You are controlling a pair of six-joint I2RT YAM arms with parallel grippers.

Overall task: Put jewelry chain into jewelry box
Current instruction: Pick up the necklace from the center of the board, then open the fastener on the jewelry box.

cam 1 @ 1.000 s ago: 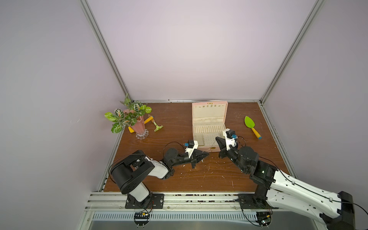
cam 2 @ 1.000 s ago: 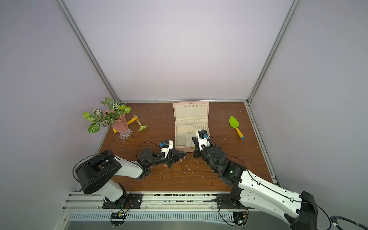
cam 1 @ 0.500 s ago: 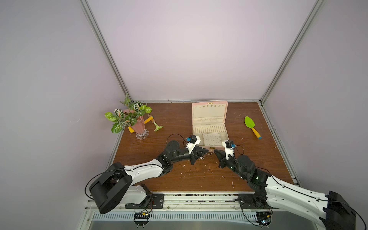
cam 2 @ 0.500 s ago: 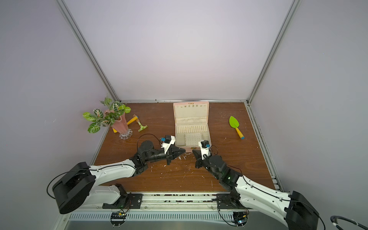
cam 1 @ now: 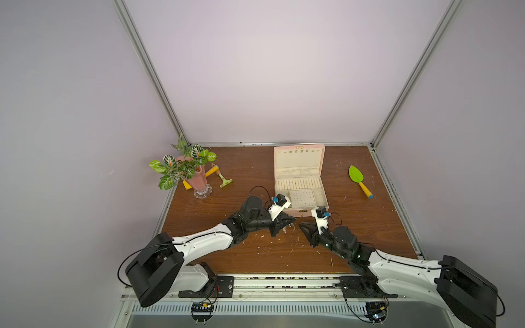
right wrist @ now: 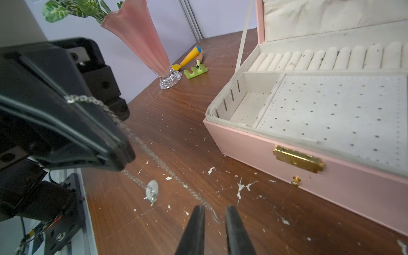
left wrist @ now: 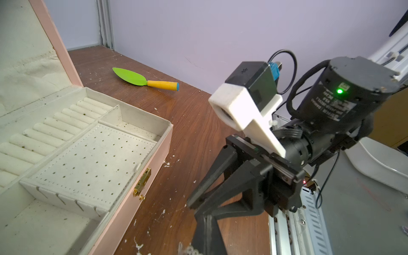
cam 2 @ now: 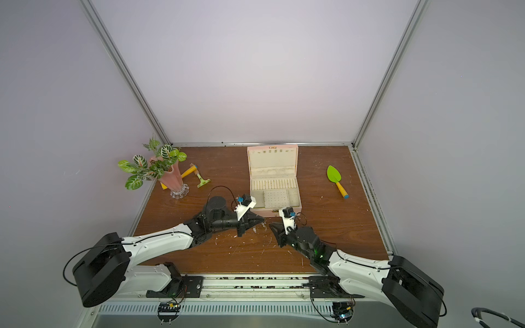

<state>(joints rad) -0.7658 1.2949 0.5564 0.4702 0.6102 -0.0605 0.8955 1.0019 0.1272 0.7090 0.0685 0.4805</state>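
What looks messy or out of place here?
White flecks litter the table before the jewelry box, whose cream lining is speckled. The jewelry chain hangs from the left end effector, its pendant dangling loose.

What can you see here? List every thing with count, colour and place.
jewelry box: one, pink, open, table's far middle.
jewelry chain: one, silvery, white pendant, hanging from the left end effector.
vase with plant: one, pink, green leaves, far left.
toy trowel: one, green blade, yellow handle, far right.
toy rake and shovel: two, green and yellow, beside the vase.
table: one, brown wood, white-flecked.
left end effector: one, black, shut on the chain.
right end effector: one, black, open, before the box.
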